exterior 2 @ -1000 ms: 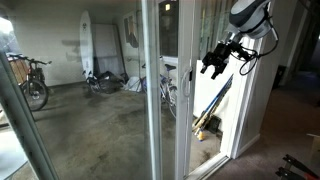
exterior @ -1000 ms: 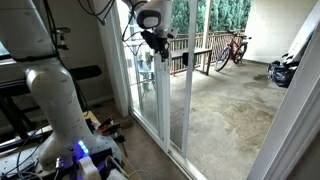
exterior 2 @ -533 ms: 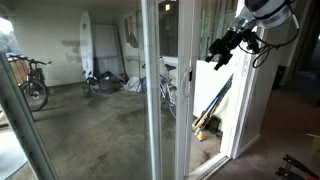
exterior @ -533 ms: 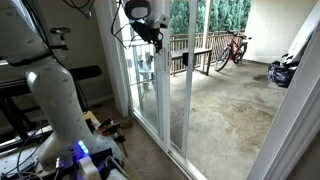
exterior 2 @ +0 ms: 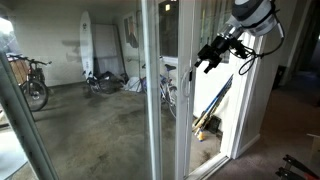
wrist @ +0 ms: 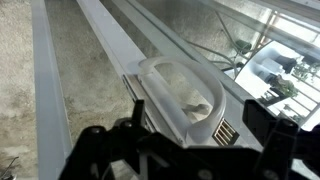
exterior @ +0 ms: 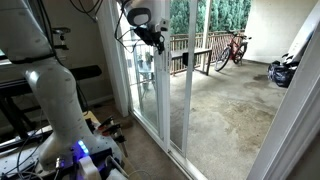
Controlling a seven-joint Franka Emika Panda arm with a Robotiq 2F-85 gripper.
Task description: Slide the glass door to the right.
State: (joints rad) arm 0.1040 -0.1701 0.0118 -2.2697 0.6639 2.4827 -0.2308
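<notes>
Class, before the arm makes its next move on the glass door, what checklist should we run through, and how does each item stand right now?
1. Gripper open: ok, its fingers stand apart in the wrist view.
2. Door handle lined up between the fingers: ok.
3. Gripper touching the handle: cannot tell.
4. Glass door frame beside the gripper in an exterior view: ok.
5. Door's track free along the slide: cannot tell.

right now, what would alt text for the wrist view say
An open gripper hovers close to the white loop handle on the glass door's white frame, with its dark fingers at either side of the handle. Concrete patio floor shows through the glass.
</notes>
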